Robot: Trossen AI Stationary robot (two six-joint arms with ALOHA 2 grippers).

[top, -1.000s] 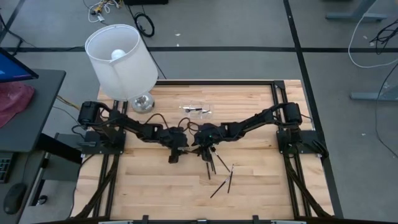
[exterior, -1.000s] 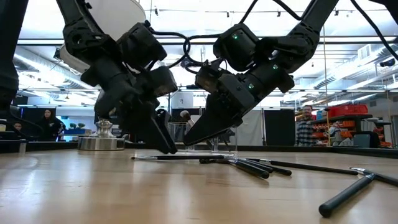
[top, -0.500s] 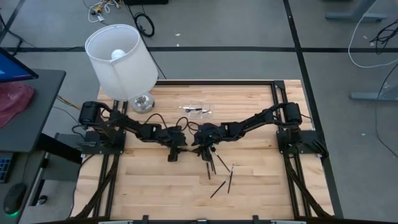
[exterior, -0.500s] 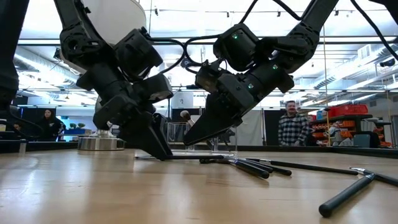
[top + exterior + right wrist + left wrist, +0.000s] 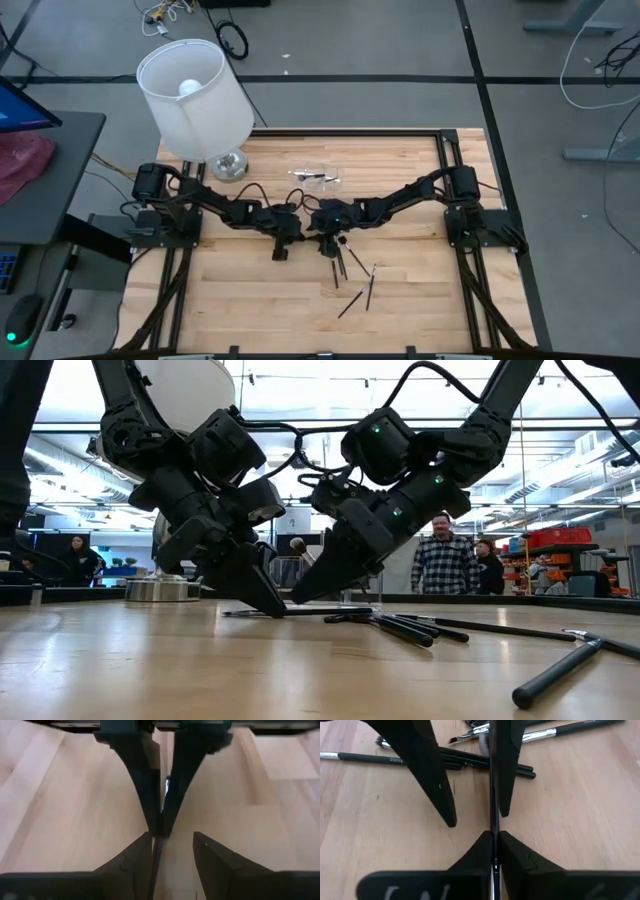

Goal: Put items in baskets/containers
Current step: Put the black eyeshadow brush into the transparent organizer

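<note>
Several thin dark makeup brushes [image 5: 346,266] lie loose on the wooden table, right of centre. One of them [image 5: 320,610] lies flat between the two arms, and my left gripper [image 5: 494,839] is shut on its handle at table level. My right gripper [image 5: 171,835] faces it from the right, open, with its fingers standing on either side of the same brush [image 5: 158,848]. The small clear container [image 5: 318,178] sits farther back with a few brushes lying inside. My left gripper pinches the brush's thin handle [image 5: 493,822] between its two fingertips. The fingers slant down from the table's left and run roughly along the handle. The brush lies flat on the table. Whether my right gripper's finger [image 5: 503,780] touches the same handle I cannot tell.
A white-shaded lamp [image 5: 195,95] stands on its metal base [image 5: 162,588] at the far left corner. More brushes [image 5: 420,628] lie to the right of both grippers. Bare wood stretches along the near and left sides. People stand in the room beyond the table.
My left gripper has shut on the brush handle at the table and has tipped a little lower. My right gripper has kept its opening and has sunk slightly toward the same brush. The brush stays flat on the table.
</note>
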